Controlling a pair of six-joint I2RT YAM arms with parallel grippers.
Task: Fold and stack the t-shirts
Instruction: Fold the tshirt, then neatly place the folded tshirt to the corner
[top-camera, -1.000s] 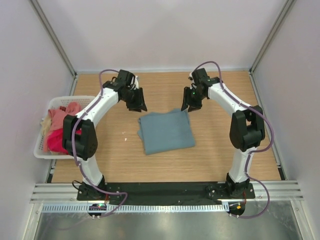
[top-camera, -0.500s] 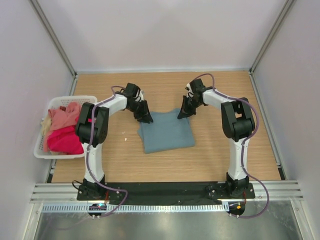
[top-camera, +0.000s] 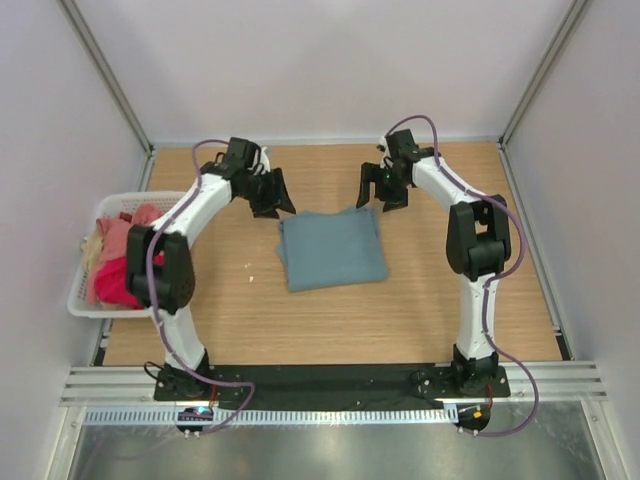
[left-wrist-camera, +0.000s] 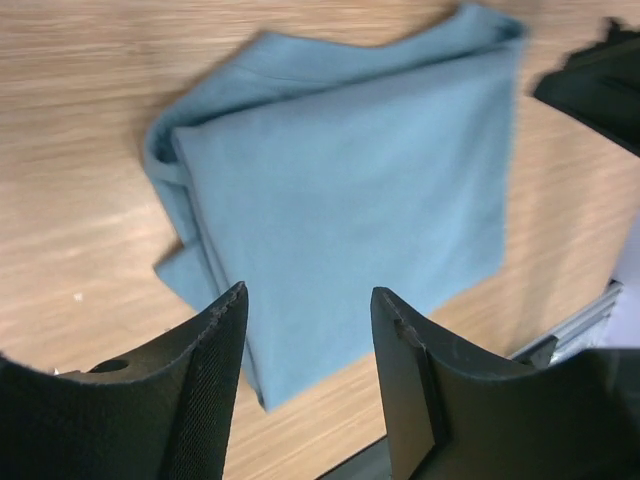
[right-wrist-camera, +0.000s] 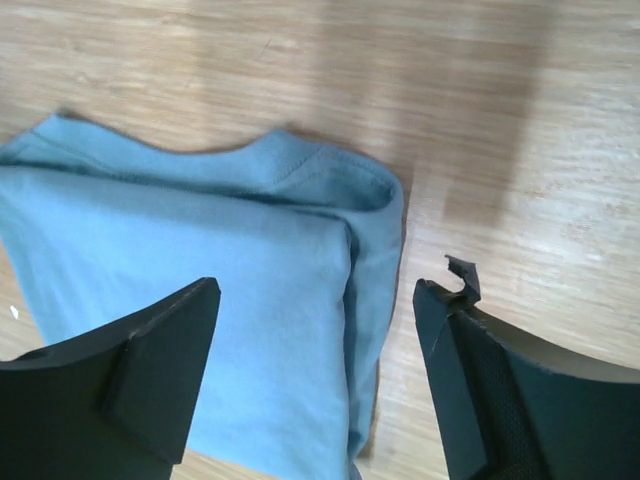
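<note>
A grey-teal t-shirt (top-camera: 332, 250) lies folded into a rough square on the middle of the table; it also shows in the left wrist view (left-wrist-camera: 340, 190) and the right wrist view (right-wrist-camera: 200, 290). My left gripper (top-camera: 272, 197) is open and empty, raised above the shirt's far left corner. My right gripper (top-camera: 380, 190) is open and empty, raised above its far right corner. Salmon pink (top-camera: 122, 235), crimson-pink (top-camera: 112, 280) and cream (top-camera: 92, 248) shirts lie bunched in the white basket (top-camera: 85, 305) at the left.
The basket stands against the left wall. Walls close in the table at the back and both sides. A tiny white speck (top-camera: 250, 265) lies on the wood left of the folded shirt. The black base rail (top-camera: 320, 378) runs along the near edge.
Both grippers have lifted off the shirt's far corners and drawn back towards the far side. The folded shirt stays flat on the table.
</note>
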